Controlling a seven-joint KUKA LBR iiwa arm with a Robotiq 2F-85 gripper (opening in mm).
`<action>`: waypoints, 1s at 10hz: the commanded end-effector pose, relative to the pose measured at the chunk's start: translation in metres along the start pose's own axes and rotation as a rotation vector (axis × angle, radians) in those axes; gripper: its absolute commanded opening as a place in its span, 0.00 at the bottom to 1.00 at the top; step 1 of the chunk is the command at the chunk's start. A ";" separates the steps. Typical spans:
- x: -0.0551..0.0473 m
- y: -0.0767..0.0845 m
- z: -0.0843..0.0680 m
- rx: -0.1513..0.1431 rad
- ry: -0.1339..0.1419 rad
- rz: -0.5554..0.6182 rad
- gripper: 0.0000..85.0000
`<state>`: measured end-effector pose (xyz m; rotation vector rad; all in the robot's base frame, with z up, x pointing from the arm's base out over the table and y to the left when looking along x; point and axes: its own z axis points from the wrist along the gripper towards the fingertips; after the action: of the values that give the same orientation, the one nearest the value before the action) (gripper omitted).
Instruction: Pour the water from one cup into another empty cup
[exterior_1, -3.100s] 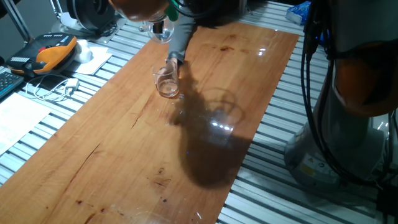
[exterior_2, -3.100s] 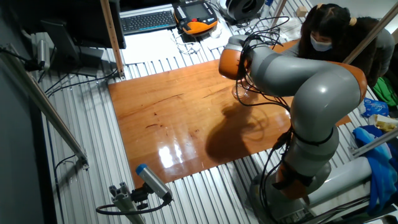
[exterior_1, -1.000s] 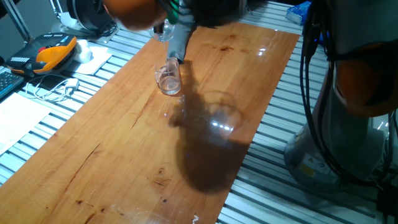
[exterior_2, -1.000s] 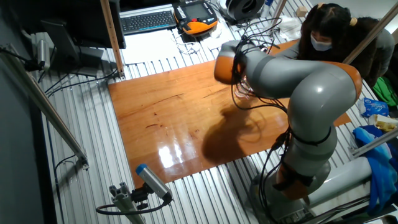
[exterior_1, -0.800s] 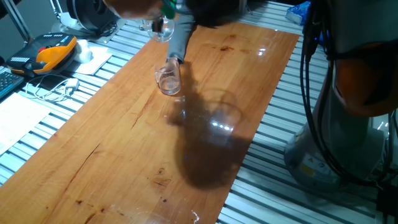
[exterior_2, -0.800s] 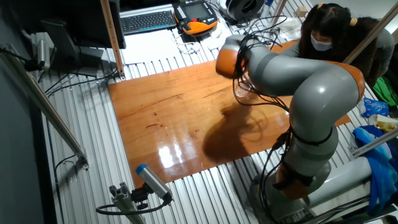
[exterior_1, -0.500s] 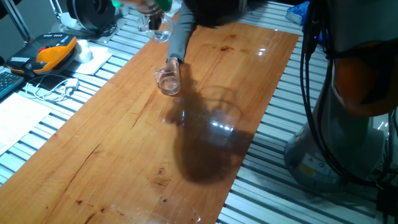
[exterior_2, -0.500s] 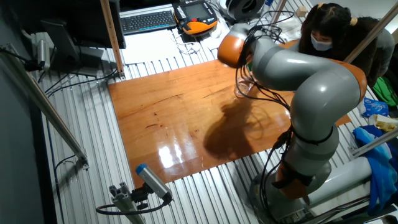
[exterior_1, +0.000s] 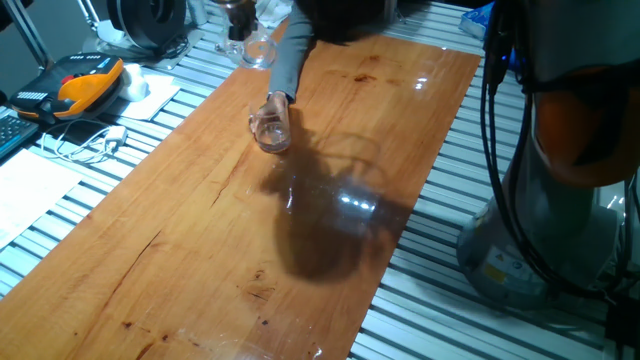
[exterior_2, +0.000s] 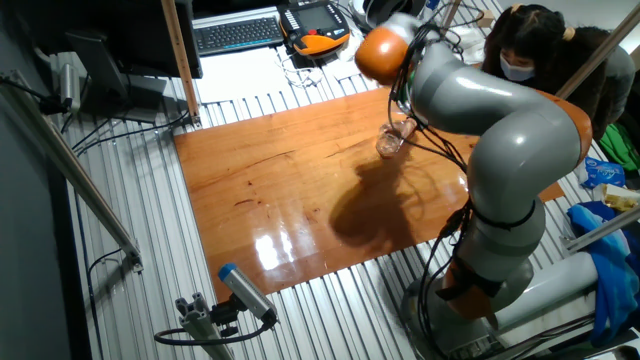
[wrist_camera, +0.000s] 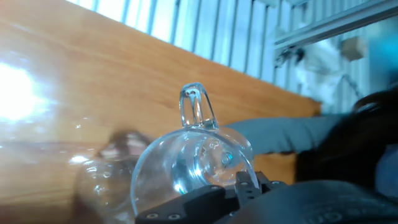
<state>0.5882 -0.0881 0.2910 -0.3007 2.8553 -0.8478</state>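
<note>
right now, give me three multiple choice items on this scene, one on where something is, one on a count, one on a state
1. Where is the small handle-less clear glass tumbler?
A. on the wooden tabletop, steadied by a person's hand
B. on the orange handheld controller
C. in the gripper

2. How many clear glasses show?
A. one
B. two
C. four

3. What state is the clear glass mug with a loop handle in?
A. standing on the table
B. lying broken
C. raised off the table at the gripper

Answers:
1 A, the fixed view shows the tumbler on the wood with fingers on it.
2 B, only the tumbler and the mug appear.
3 C, the hand view shows the mug against the fingers with the board far beneath.
</note>
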 end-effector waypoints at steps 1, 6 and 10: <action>0.000 0.005 -0.005 -0.154 0.010 0.016 0.00; 0.001 0.051 -0.026 -0.271 0.094 0.123 0.00; 0.007 0.089 -0.039 -0.359 0.168 0.182 0.00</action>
<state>0.5600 0.0025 0.2734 -0.0036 3.1185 -0.3795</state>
